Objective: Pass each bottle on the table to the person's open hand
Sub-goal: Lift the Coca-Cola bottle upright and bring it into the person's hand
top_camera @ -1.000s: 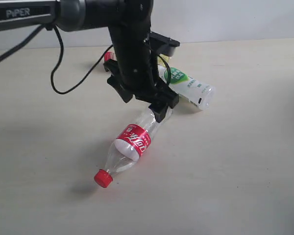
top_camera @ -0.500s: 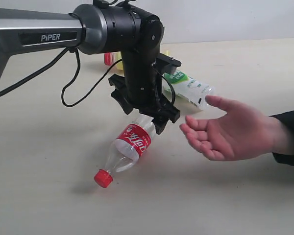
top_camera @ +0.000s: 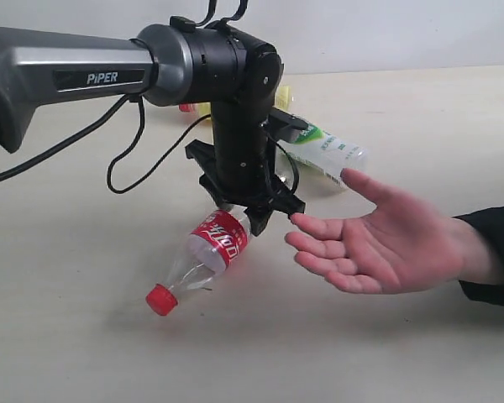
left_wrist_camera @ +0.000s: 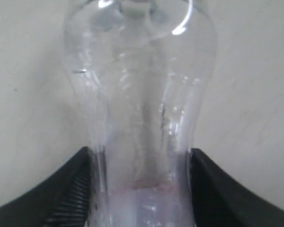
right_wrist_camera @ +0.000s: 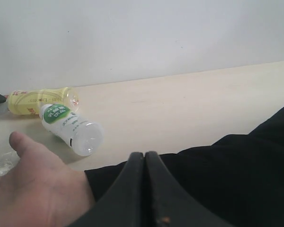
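Note:
My left gripper [top_camera: 256, 211] is shut on the base end of the clear bottle with red label and red cap [top_camera: 203, 253], which still lies on the table with its cap toward the front left. In the left wrist view the clear bottle [left_wrist_camera: 139, 109] fills the gap between both black fingers. The person's open hand [top_camera: 378, 243], palm up, reaches close to the right of the gripper. The white bottle with green label [top_camera: 323, 151] lies behind, and the yellow bottle [right_wrist_camera: 40, 100] lies further back. My right gripper [right_wrist_camera: 145, 158] is shut and empty.
The person's dark sleeve [right_wrist_camera: 217, 179] lies under the right gripper and enters the exterior view at the right edge [top_camera: 496, 260]. A black cable [top_camera: 130, 159] loops from the left arm over the table. A white wall stands behind the table.
The left arm has come down and closed its gripper on the lying red-label bottle, shifting it slightly left. The person's open hand came in from the right and moved closer to the gripper.

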You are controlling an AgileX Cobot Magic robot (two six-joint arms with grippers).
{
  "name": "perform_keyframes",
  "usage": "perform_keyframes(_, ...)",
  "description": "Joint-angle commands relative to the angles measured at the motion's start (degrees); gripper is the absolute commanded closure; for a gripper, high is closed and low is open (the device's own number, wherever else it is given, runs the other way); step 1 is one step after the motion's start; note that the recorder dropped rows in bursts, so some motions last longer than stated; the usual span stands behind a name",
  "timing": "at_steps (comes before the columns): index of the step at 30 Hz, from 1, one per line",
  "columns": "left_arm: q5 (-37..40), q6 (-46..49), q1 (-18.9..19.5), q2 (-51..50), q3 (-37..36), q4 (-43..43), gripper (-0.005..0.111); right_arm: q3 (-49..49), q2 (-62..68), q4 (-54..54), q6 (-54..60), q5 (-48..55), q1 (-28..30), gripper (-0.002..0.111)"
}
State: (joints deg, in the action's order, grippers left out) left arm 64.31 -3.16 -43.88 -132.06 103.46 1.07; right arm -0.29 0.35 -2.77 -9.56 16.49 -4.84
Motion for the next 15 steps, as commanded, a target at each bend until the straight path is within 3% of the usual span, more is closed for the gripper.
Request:
perform_keyframes(1,2.47,-0.34,-0.02,0.34,-0.28,0.16,0.103,0.29,-0.35,-0.22,0.37,-0.37,0.16,0.108)
perform_keyframes(15,4.12,-2.88,0.1,12.49,-0.17,6.26,0.107,0.29,-0.35,-0.22,0.37,-0.37,0.16,0.108)
